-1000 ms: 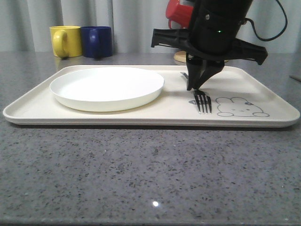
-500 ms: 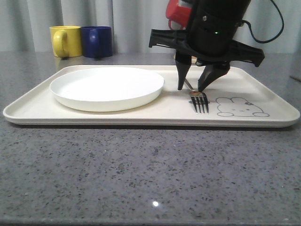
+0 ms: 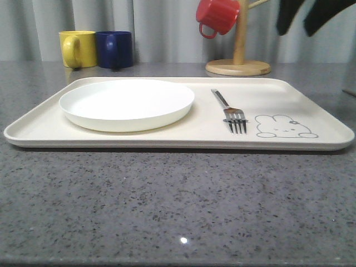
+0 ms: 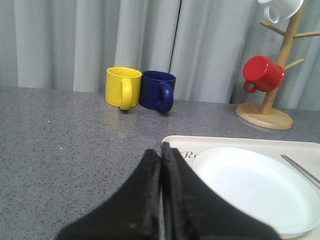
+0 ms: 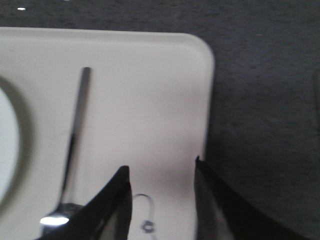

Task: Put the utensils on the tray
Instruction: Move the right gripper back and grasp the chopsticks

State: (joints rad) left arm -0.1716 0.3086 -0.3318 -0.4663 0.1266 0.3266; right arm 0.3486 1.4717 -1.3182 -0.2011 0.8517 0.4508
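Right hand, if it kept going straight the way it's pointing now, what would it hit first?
Most likely the bare tray. The open right hand points down at the tray floor between the fork and the rim; height above it is unclear.

Front cam: low, near table edge, looking straight across my tray (image 3: pixel 311 142). Left wrist: level, close behind its fingers, faces the curtain. Right wrist: high, looking straight down. All three share the fork (image 3: pixel 229 110) and plate (image 3: pixel 127 104).
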